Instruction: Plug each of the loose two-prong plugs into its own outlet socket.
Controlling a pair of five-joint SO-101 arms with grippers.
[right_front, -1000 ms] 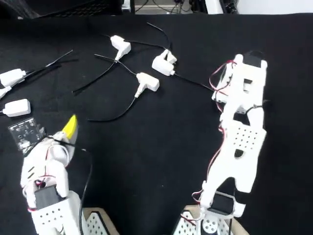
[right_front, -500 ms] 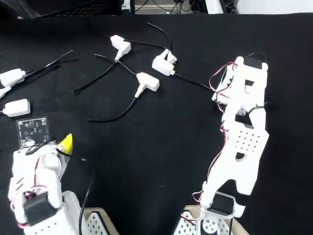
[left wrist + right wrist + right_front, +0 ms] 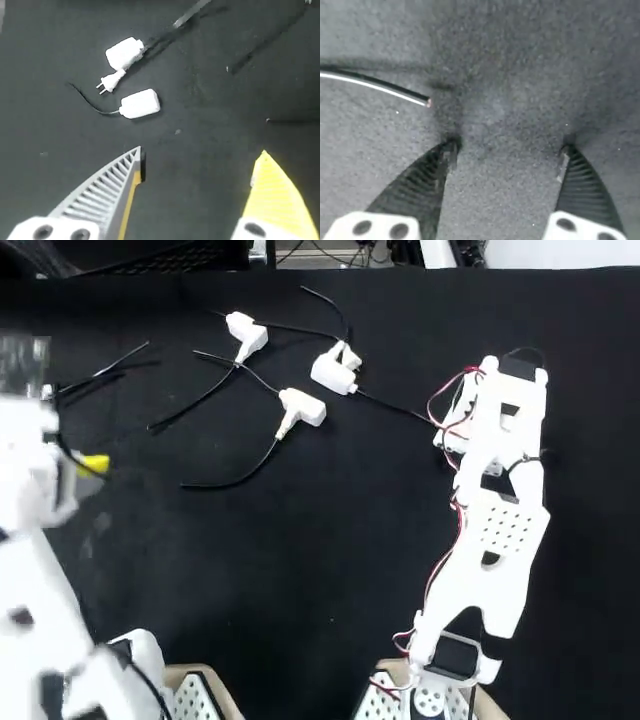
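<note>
In the left wrist view my left gripper (image 3: 200,152) hangs open above the black cloth, one finger grey, the other yellow. Beyond it lie two white outlet blocks (image 3: 125,52) (image 3: 140,103), each on a thin black cable, with a loose two-prong plug (image 3: 111,82) between them. From above, its yellow fingertip (image 3: 92,464) sits at the table's left side, the arm blurred. Three more white cabled pieces (image 3: 247,333) (image 3: 335,370) (image 3: 302,407) lie at the far middle. My right gripper (image 3: 506,147) is open, both tips down on the cloth near a cut wire end (image 3: 427,101).
The right arm (image 3: 495,530) stretches along the table's right side with red wires at its wrist. Black cables (image 3: 230,475) trail across the far left and middle of the cloth. The arms' bases (image 3: 200,695) stand at the front edge.
The left arm has swung up and away toward the far left, now covering the white pieces at the left edge. The right arm shifted only slightly at first and then held still.
</note>
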